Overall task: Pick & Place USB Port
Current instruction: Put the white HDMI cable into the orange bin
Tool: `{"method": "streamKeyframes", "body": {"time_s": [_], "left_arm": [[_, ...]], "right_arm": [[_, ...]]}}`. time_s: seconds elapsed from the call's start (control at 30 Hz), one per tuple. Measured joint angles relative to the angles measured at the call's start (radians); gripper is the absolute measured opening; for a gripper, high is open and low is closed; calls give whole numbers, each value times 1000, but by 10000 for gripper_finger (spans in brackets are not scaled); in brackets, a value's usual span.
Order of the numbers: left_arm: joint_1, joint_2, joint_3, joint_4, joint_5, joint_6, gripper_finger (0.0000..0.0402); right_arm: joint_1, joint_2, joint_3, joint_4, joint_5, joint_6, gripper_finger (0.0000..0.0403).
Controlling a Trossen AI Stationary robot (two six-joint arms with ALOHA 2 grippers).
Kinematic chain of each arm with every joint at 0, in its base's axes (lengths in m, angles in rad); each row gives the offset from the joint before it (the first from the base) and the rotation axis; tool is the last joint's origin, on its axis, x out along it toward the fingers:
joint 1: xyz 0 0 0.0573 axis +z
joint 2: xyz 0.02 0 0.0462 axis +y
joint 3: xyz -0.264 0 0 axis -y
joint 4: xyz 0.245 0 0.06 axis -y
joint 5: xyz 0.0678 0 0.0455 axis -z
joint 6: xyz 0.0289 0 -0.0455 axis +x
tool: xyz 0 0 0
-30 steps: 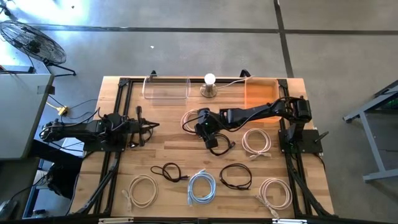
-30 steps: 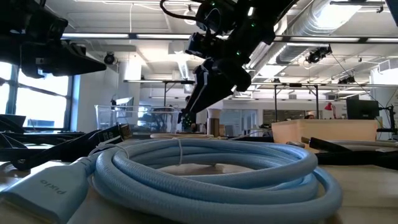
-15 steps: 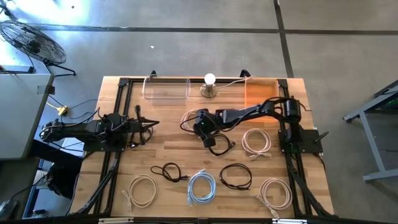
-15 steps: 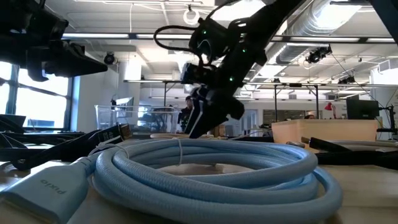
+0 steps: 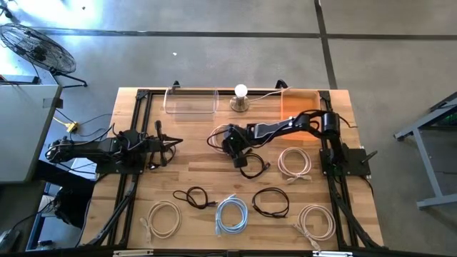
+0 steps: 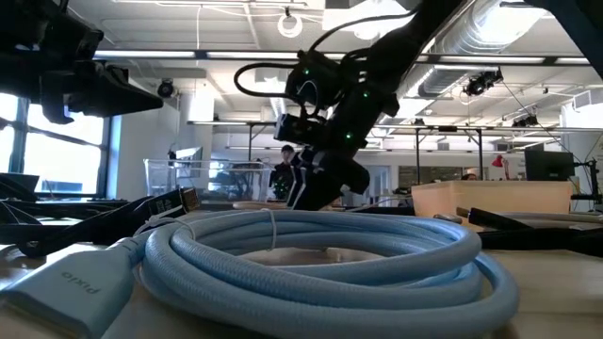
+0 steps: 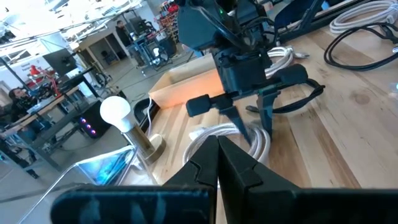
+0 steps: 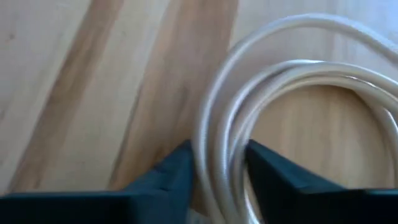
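A white USB cable coil (image 5: 218,135) lies flat on the wooden table (image 5: 193,171), just behind its middle. My right gripper (image 5: 230,145) reaches down onto the coil's right side. In the right wrist view its two dark fingers stand on either side of the coil's strands (image 8: 217,124), closed in on them. My left gripper (image 5: 173,143) waits shut at the table's left, pointing at the coil and touching nothing. My right gripper pinches the coil's rim (image 8: 219,163) between its two fingers, with two or three strands together in the gap. The fingers (image 8: 177,171) come from above, pointing down, and lie across the strands. The coil still lies flat on the table.
A clear bin (image 5: 191,100), a lamp with a bulb (image 5: 240,96) and an orange bin (image 5: 300,107) line the far edge. More coils lie around: white (image 5: 294,160), black (image 5: 250,168), black (image 5: 194,198), blue (image 5: 231,214), black (image 5: 271,202), white (image 5: 164,218), white (image 5: 316,220).
My right gripper has come down to the table and a little toward the left edge, onto the white coil. The coil has stayed where it lay.
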State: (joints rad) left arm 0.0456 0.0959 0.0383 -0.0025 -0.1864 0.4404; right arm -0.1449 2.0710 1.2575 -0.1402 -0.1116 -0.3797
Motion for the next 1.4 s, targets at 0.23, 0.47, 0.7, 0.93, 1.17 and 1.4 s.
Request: {"method": "streamKeyframes", "body": {"time_s": [0.23, 0.47, 0.7, 0.93, 1.17, 1.4], "left_arm": [[0, 0, -4, 54, -2, 0, 0], [0, 0, -3, 203, 103, 0, 0], [0, 0, -3, 200, 164, -4, 0], [0, 0, -3, 184, 206, -4, 0], [0, 0, -2, 183, 238, -4, 0], [0, 0, -1, 183, 275, -24, 0]], "right_arm": [[49, -22, 18, 43, 98, -23, 30], [136, -89, 154, -234, 479, -115, 29], [233, -217, 286, -656, 844, 30, 29], [222, -448, 305, -1072, 933, 506, 29], [73, -728, 143, -1139, 839, 747, 29], [-167, -920, -179, -846, 539, 656, 29]]}}
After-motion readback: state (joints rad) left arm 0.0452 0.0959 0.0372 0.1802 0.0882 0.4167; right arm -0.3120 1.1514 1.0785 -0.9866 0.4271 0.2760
